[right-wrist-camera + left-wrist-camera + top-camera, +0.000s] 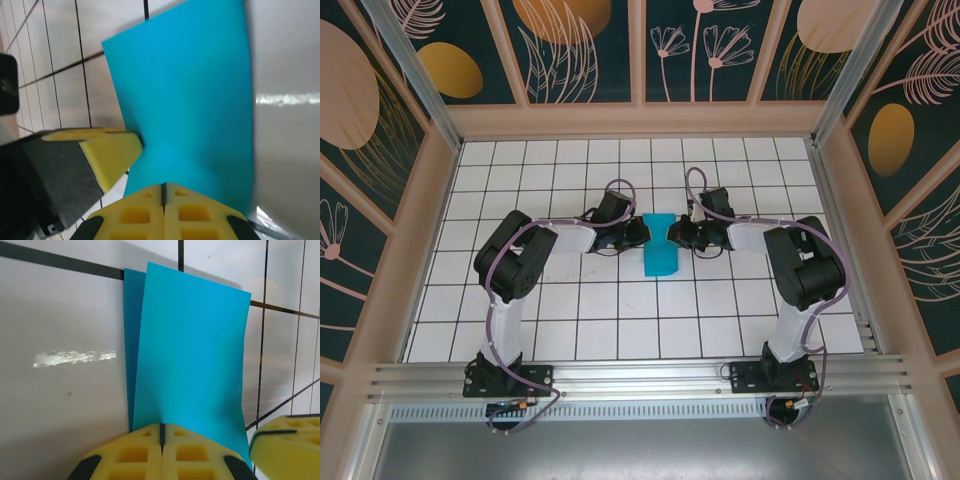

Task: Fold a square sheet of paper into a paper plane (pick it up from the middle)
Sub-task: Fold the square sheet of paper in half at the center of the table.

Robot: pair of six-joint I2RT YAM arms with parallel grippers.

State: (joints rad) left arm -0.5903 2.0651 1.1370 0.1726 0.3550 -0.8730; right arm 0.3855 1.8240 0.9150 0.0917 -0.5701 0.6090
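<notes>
Teal square sheet of paper [660, 252], doubled over; left pincer [642, 232] and right pincer [672, 233] both clamped tight on its far end.

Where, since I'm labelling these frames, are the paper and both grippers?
paper [660, 252]: top view, middle of the blue sheet.
left gripper [162, 426]: left wrist view, seam where its closed tips meet.
right gripper [163, 185]: right wrist view, seam where its closed tips meet.

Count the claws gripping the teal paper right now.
2. The left claw is shut on the teal paper from its left side, and the right claw is shut on it from the right side. No further claw seems hidden.
</notes>
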